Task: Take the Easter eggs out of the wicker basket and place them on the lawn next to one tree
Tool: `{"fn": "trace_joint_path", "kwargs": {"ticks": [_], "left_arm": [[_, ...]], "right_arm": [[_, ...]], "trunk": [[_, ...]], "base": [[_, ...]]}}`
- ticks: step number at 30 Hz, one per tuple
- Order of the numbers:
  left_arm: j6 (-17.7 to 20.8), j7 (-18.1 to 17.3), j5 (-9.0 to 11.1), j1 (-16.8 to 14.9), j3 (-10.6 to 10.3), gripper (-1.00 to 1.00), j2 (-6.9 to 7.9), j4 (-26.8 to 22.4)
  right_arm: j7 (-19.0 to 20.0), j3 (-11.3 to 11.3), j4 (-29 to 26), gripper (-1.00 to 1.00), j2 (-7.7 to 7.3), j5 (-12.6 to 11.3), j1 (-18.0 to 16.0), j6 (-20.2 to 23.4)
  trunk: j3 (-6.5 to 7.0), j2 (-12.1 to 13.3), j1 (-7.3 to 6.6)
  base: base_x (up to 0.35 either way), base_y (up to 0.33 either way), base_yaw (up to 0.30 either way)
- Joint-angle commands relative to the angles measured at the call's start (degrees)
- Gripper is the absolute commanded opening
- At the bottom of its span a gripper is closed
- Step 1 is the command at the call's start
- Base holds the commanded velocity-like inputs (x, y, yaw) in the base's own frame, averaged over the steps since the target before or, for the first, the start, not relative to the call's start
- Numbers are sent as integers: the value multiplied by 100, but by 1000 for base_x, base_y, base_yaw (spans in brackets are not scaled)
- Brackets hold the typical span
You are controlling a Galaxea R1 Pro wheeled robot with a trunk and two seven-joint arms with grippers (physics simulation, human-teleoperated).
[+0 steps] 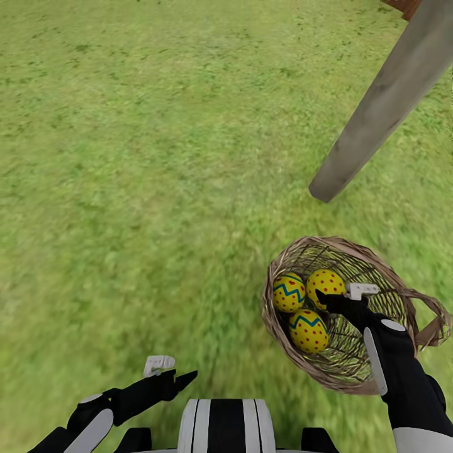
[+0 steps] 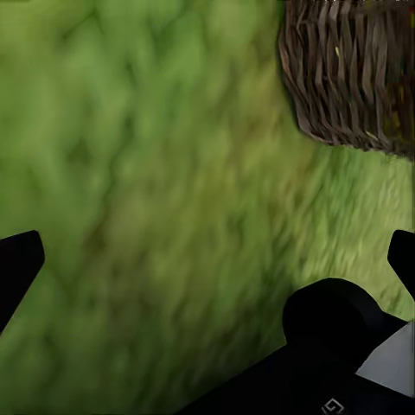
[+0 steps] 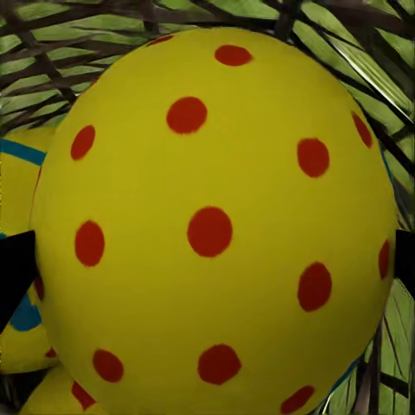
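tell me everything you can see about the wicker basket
The wicker basket is a small round bowl of open brown woven twigs with a thick ragged rim; grass shows through its sides. It sits on the lawn at the robot's right front, near the foot of a grey trunk, apart from it. Three yellow eggs lie inside, bunched against one side. The right gripper reaches into it, at the dotted egg. The left wrist view catches its outer wall.
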Motion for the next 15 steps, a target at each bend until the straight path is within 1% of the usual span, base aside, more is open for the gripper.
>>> {"fn": "trace_joint_path", "kwargs": {"ticks": [1,6,15], "left_arm": [[23,2,48,-3,-6,100,5,-2],[23,2,48,-3,-6,100,6,-2],[23,-4,48,-3,-6,100,2,-2]], "right_arm": [[38,-11,-7,-100,1,28,-3,27],[37,-11,-7,-100,1,26,-4,27],[66,-11,-16,-100,1,27,-3,26]], "trunk": [[7,-1,-1],[52,-1,-1],[265,360,-198]], "base": [[0,0,0],[0,0,0],[0,0,0]]}}
